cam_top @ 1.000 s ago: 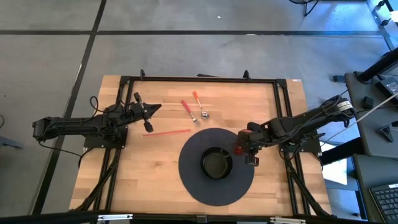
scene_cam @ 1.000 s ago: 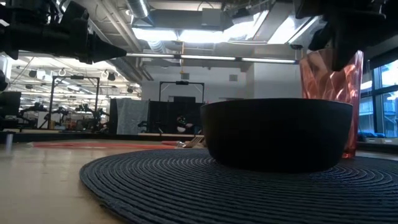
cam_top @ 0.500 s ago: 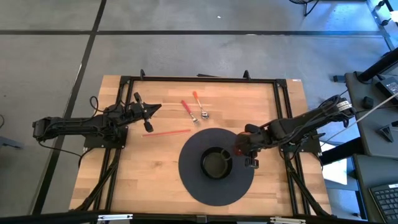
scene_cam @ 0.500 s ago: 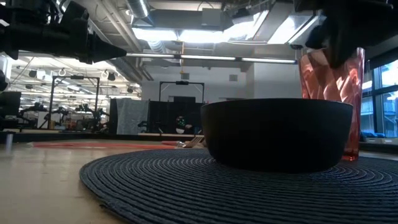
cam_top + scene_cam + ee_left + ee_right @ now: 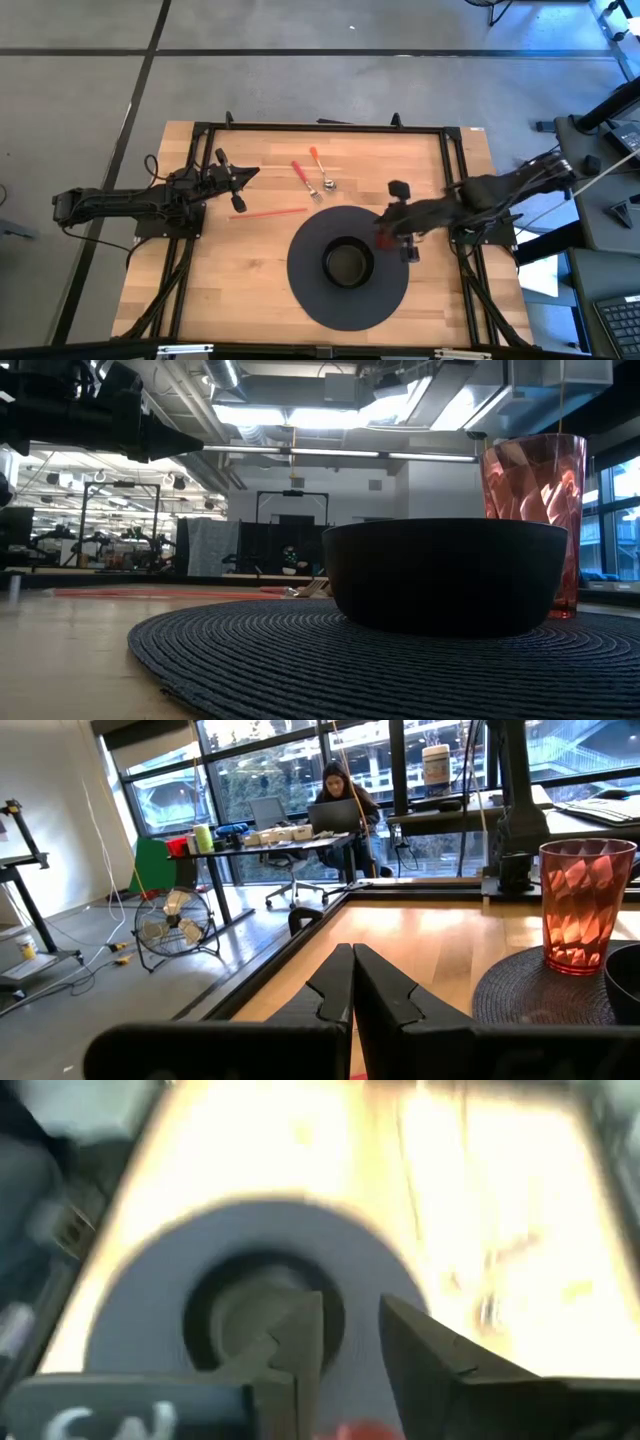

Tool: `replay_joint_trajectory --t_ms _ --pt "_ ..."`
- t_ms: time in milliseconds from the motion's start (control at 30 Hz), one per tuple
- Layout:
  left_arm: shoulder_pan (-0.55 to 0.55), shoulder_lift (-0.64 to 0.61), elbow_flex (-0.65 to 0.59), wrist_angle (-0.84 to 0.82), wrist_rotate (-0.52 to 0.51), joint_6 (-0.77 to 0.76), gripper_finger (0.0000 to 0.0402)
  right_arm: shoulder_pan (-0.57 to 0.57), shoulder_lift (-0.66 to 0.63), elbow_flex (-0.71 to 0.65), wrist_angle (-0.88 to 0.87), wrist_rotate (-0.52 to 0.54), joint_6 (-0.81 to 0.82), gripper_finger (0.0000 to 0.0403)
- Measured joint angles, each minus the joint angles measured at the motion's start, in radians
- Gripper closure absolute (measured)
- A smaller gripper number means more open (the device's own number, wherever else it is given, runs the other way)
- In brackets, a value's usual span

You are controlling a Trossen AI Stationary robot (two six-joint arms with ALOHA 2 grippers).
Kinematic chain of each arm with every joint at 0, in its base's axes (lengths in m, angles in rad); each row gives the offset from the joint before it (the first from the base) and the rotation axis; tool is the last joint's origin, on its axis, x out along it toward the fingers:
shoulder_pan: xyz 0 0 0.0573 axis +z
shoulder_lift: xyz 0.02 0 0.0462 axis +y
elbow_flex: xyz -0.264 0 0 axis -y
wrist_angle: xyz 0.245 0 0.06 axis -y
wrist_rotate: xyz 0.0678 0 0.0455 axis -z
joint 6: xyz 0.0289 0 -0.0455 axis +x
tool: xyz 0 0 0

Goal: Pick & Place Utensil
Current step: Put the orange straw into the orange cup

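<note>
Two red-handled utensils [image 5: 301, 176] [image 5: 322, 170] lie flat on the wooden table beyond the round dark mat [image 5: 310, 290]. A black bowl [image 5: 347, 262] [image 5: 445, 575] sits in the mat's middle. A red faceted cup [image 5: 383, 238] [image 5: 532, 520] [image 5: 585, 905] stands upright on the mat's right part. My right gripper [image 5: 404, 220] [image 5: 348, 1305] hangs open above the cup, slanting down, and touches nothing. My left gripper [image 5: 240, 176] [image 5: 352, 952] is shut and waits over the table's left part.
A thin red stick [image 5: 270, 212] lies on the wood left of the mat, near the left gripper. A black frame [image 5: 320, 127] runs round the table top. Bare wood shows at the table's near left and far right. A person sits at a desk in the room beyond.
My right gripper has risen straight up off the cup's top and out of the low view, tipping up from pointing down to a slant. The cup stays upright on the mat where it was. The left arm has kept still.
</note>
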Motion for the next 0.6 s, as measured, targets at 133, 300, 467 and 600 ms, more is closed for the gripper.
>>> replay_joint_trajectory --t_ms 133,300,467,600 --pt "0.0 0.0 0.0 -0.002 0.0 0.0 0.04 -0.037 -0.109 -0.031 0.122 -0.084 -0.123 0.0362" --pt "0.0 0.0 0.0 -0.021 -0.029 0.016 0.04 -0.101 -0.265 -0.174 0.323 -0.178 -0.172 0.0392" --pt "0.0 0.0 0.0 -0.023 -0.063 0.026 0.04 -0.172 -0.407 -0.391 0.531 -0.207 -0.177 0.0398" --pt "0.0 0.0 0.0 -0.023 -0.063 0.026 0.04 -0.241 -0.505 -0.598 0.778 -0.3 -0.188 0.0399"
